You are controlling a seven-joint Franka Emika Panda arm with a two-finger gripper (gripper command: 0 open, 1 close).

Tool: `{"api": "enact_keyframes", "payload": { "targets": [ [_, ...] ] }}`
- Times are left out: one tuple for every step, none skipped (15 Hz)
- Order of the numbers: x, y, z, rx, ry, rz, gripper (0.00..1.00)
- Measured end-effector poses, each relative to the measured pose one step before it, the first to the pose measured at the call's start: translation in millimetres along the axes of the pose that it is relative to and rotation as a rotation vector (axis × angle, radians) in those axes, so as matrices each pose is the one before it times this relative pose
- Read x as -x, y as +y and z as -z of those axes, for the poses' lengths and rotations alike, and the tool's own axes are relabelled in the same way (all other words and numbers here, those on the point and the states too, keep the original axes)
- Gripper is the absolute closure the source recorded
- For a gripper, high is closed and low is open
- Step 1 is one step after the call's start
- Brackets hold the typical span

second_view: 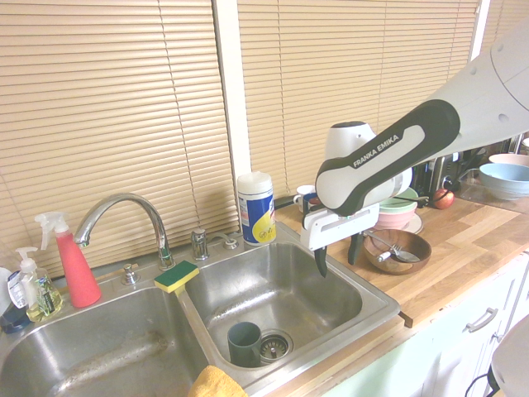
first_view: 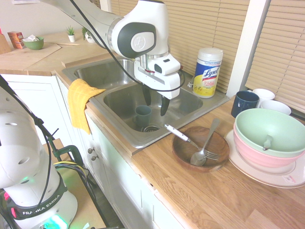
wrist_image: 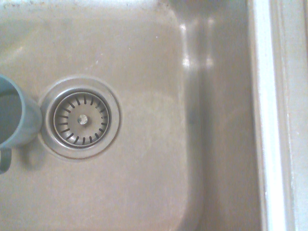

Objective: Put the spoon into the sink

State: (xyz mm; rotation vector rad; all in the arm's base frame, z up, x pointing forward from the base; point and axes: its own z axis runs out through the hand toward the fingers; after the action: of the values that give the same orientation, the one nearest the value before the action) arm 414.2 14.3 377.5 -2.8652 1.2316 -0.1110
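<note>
The spoon [first_view: 210, 137] is plain metal and leans in a wooden bowl [first_view: 186, 151] on the counter, right of the sink, its handle pointing away over the rim. A white-handled fork [first_view: 175, 132] lies in the same bowl. My gripper [first_view: 155, 102] hangs open and empty above the sink's right basin [first_view: 119, 101], left of the bowl and apart from it. From the other side, the gripper [second_view: 335, 256] stands over the basin [second_view: 289, 289] beside the bowl [second_view: 411, 246]. The wrist view looks straight down at the basin floor [wrist_image: 144, 183] and drain [wrist_image: 82, 119].
A teal cup [first_view: 143, 116] stands in the right basin by the drain. A Lysol canister [first_view: 208, 71] sits behind the sink, a yellow cloth [first_view: 81, 102] hangs over its front edge, and a sponge [second_view: 176, 275] lies by the faucet [second_view: 124, 211]. Stacked bowls [first_view: 269, 138] and a navy mug [first_view: 244, 102] stand right of the wooden bowl.
</note>
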Motion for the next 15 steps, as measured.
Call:
{"api": "enact_keyframes", "payload": {
  "targets": [
    [-0.02, -0.36, -0.61, 0.00109, -0.00103, -0.00150, 0.00],
    [-0.13, -1.00, -1.52, 0.00477, 0.00027, 0.00051, 0.00],
    [-1.01, -0.53, 0.16, 0.00619, 0.01475, 0.01351, 0.00],
    [-2.64, -0.50, 1.77, 0.00437, 0.03513, 0.02299, 0.00],
    [-3.57, 0.19, 2.62, -0.00033, 0.03815, 0.01343, 0.00],
    [-3.29, 0.72, 2.89, -0.00565, 0.03419, 0.00505, 0.00],
    [-3.13, 1.71, 2.97, -0.00500, 0.02750, -0.00095, 0.00],
    [-3.12, 3.10, 3.96, -0.00310, 0.02332, -0.00209, 0.00],
    [-3.44, 4.21, 3.99, -0.00534, 0.02197, -0.00382, 0.00],
    [-3.43, 5.42, 4.62, -0.00854, 0.02040, -0.00983, 0.00],
    [-3.80, 6.17, 5.36, -0.00773, 0.01644, -0.01499, 0.00],
    [-4.76, 6.27, 5.35, -0.00572, 0.01274, -0.01629, 0.00],
    [-6.52, 8.59, 4.96, -0.00523, 0.01044, -0.01571, 0.00],
    [-7.12, 10.33, 3.01, -0.00546, 0.00406, -0.01431, 0.00],
    [-7.40, 11.56, 1.12, -0.00542, -0.00214, -0.00960, 0.00]
  ]
}}
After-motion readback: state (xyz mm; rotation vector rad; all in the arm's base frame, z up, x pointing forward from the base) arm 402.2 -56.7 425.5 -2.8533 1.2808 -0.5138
